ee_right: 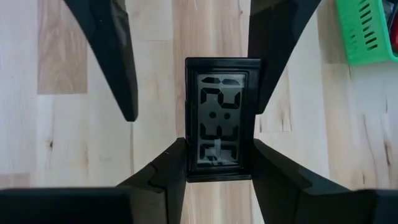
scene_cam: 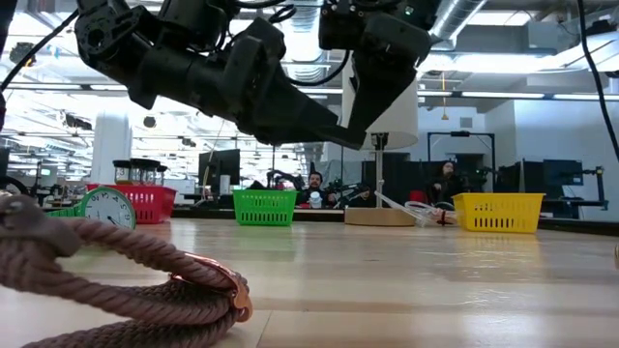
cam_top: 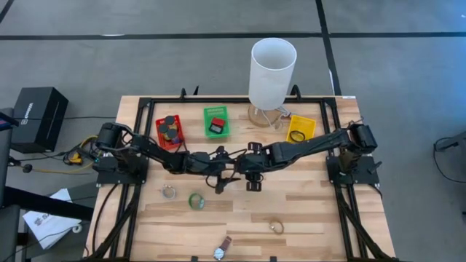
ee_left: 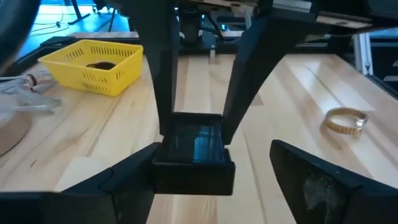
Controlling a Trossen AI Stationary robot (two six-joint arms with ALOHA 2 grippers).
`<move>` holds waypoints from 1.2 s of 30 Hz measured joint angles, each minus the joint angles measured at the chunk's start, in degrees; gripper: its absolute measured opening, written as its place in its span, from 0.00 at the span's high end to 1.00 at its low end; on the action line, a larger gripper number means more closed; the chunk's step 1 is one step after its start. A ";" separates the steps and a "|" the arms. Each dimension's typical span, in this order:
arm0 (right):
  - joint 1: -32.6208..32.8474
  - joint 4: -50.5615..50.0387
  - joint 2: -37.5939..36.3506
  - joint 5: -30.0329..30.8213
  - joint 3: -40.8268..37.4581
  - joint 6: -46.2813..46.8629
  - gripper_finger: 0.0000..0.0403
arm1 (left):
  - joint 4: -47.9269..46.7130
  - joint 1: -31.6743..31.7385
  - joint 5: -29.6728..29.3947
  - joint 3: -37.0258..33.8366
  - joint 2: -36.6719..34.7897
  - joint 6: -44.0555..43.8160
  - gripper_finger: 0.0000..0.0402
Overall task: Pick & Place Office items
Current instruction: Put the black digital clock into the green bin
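A small black digital clock (ee_right: 219,118), face up with its display lit, sits between both grippers over the table's middle. My right gripper (ee_right: 219,163) is shut on it from above (cam_top: 252,173). My left gripper (ee_left: 214,163) is open and reaches in from the table's left (cam_top: 227,167). Its two fingers stand on either side of the clock's other end; whether one touches it I cannot tell. On the table lie a metal ring (cam_top: 170,192), a green wristwatch, a gold bracelet (cam_top: 276,227) and a wristwatch (cam_top: 222,249). My right gripper pinches the clock between its two fingers (ee_left: 163,93), one on each long side (ee_right: 189,163) near one end. The fingers come from above, pointing down. The clock lies flat and face up in the hold, and the low view shows the fingertips well above the tabletop.
Along the far edge stand a red bin (cam_top: 159,125) with black cylinders, a green bin (cam_top: 207,115) with a red block, a yellow bin (cam_top: 312,124) with a ring, and a tall white cylinder (cam_top: 272,69). The wristwatch strap (scene_cam: 116,280) fills the low view's foreground.
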 joint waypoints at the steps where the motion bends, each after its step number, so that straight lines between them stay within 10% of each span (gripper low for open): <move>1: 0.00 0.01 0.00 0.02 0.00 0.00 0.65 | -0.05 0.02 0.02 0.00 0.00 0.10 0.28; 23: -0.01 1.31 0.00 -0.09 0.00 -1.32 0.64 | 0.42 1.05 0.02 0.00 0.00 -0.60 0.61; 36: 0.04 0.68 0.00 -0.37 0.07 -1.36 0.55 | -0.19 1.05 0.09 0.00 -0.01 -0.84 0.60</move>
